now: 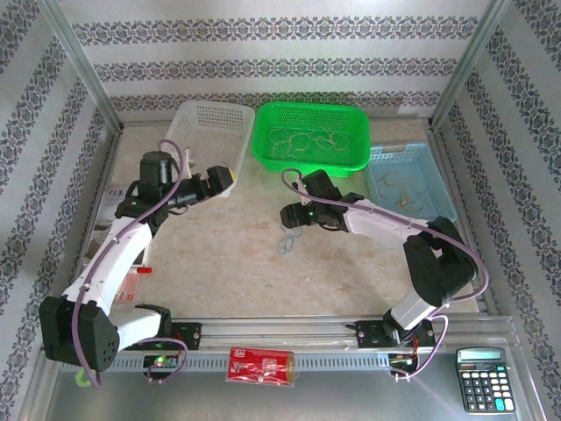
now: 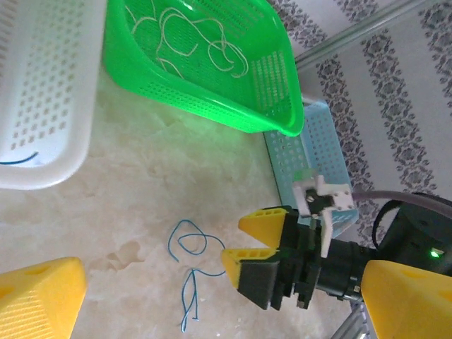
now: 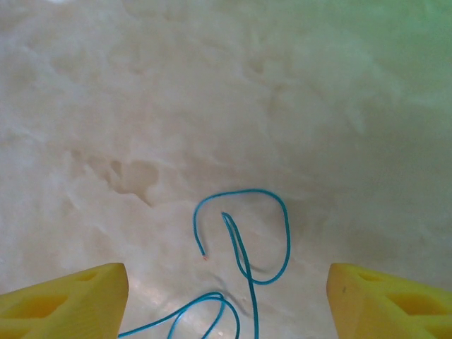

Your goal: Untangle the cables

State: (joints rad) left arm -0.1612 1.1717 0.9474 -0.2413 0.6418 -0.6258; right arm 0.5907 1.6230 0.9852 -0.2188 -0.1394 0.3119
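Logging one thin blue flexible cable: a loose curl flat on the beige marbled tabletop, lying just ahead of my right gripper, between its yellow fingers, long axis running across their closing line. Right jaws stand wide, gripping nothing. Left gripper is fully spread, empty and farther off by the white perforated basket. Cream cables sit in the green plastic basket behind. I judge there is ample room around the curl

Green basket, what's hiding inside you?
Thin cream and yellowish cables lie in tangled loops on the floor of the green basket. Whether more lie under that heap cannot be seen.
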